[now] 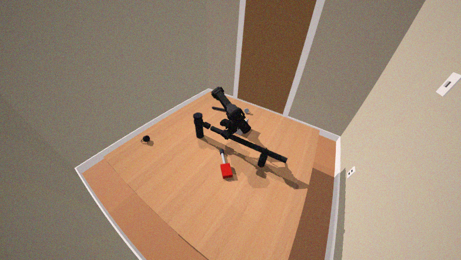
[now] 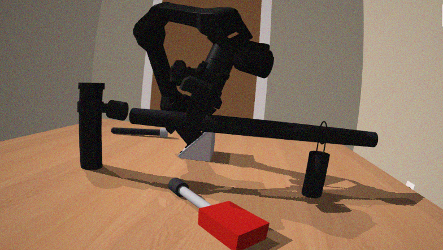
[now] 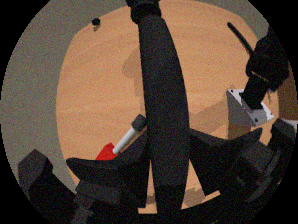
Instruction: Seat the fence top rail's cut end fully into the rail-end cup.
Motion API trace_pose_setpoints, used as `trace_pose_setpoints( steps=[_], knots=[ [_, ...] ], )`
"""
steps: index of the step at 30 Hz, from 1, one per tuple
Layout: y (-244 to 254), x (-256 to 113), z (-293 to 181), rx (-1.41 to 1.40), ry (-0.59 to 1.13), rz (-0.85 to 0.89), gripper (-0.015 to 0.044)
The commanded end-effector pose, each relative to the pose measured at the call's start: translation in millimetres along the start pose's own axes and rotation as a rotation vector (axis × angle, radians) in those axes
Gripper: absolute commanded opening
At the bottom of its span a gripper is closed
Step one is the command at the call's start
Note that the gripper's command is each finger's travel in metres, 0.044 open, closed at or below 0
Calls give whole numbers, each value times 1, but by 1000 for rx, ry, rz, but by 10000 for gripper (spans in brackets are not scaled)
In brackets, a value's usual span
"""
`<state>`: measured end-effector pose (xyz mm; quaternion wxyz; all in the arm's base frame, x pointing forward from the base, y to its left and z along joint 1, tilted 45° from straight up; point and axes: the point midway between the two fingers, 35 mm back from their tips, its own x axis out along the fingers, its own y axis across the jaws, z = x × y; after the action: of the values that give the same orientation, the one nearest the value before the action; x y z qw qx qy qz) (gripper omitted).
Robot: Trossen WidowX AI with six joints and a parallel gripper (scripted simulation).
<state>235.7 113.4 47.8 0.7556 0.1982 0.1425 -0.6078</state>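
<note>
My gripper (image 1: 227, 133) (image 2: 198, 122) (image 3: 164, 131) is shut on the black rail (image 1: 248, 143) (image 2: 263, 125) (image 3: 165, 90), left of its middle in the exterior view. The rail is raised and slopes down slightly to the right there. Its left end is just short of the rail-end cup (image 1: 206, 125) (image 2: 117, 110), slightly lower than the cup, with a small gap. The cup hangs from the band high on the big post (image 1: 199, 129) (image 2: 90, 136), below its cap. The rail's right part passes through the wire loop above the short post (image 1: 262, 159) (image 2: 315, 173), which leans slightly.
A red-headed mallet (image 1: 226, 170) (image 2: 229, 220) (image 3: 106, 151) lies in front of the rail. A dark rod (image 2: 136, 131) with a grey end lies behind. A grey wedge (image 2: 204, 149) (image 3: 240, 112) stands by the arm base. A small black cap (image 1: 146, 139) (image 3: 96, 22) lies beyond the big post.
</note>
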Motion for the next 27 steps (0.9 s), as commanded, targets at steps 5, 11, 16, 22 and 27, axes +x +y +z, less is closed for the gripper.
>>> trace_pose_setpoints(
  steps=[5, 11, 16, 22, 27],
  knots=[
    [1, -1, 0, -1, 2, 2, 0],
    [4, -3, 2, -1, 2, 2, 0],
    [5, -3, 3, -1, 2, 2, 0],
    [6, -5, 3, -1, 2, 2, 0],
    [6, -6, 3, -1, 2, 2, 0]
  ],
)
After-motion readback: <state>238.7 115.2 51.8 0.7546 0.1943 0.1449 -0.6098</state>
